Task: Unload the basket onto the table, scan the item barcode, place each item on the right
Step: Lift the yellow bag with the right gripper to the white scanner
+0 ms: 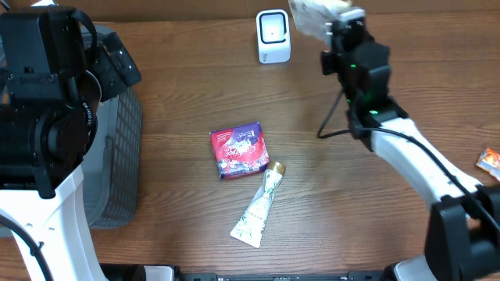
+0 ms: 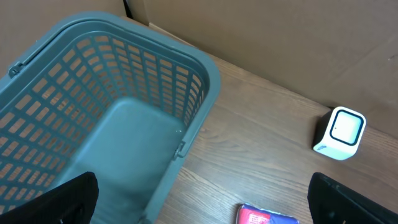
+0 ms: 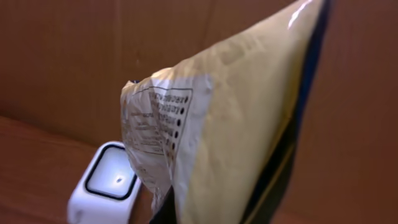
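Note:
A cream and yellow snack packet (image 1: 311, 16) hangs at the table's far edge, just right of the white barcode scanner (image 1: 273, 36). My right gripper (image 1: 334, 33) is shut on its lower end. In the right wrist view the packet (image 3: 236, 124) fills the frame, its white panel of small print turned towards the scanner (image 3: 104, 186), whose window glows; no barcode can be made out there. Only dark finger edges show at the bottom, around my right gripper (image 3: 208, 216). My left gripper (image 2: 202, 208) stands open over the basket's corner, holding nothing.
A teal basket (image 1: 117, 156) sits at the left, seen close in the left wrist view (image 2: 124, 93). A red and blue packet (image 1: 239, 151) and a white tube (image 1: 259, 207) lie mid-table. A small orange packet (image 1: 490, 161) lies at the right edge.

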Robot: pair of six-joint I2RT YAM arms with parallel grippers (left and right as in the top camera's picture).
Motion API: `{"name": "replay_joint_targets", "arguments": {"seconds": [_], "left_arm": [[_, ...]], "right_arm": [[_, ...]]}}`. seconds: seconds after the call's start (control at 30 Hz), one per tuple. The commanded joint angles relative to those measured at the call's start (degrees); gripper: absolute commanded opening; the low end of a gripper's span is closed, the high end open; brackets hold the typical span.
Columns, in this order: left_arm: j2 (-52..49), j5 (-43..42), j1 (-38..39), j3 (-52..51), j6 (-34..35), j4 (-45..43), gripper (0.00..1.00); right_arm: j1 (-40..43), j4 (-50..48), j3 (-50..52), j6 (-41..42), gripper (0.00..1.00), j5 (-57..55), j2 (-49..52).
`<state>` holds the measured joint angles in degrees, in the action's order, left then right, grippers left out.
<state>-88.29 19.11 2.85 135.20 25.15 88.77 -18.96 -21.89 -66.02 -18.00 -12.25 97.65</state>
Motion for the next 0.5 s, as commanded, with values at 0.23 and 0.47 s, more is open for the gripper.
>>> {"name": "replay_joint_targets", "arguments": {"seconds": [0.23, 0.47], "left_arm": [[-0.3, 0.8, -0.3, 0.3, 0.6, -0.1, 1.00], [-0.3, 0.8, -0.3, 0.3, 0.6, -0.1, 1.00]], "right_arm": [[-6.2, -22.9, -1.9, -41.2, 0.04, -16.1, 14.9], [-8.0, -30.7, -2.0, -52.9, 0.04, -14.9, 22.0]]}}
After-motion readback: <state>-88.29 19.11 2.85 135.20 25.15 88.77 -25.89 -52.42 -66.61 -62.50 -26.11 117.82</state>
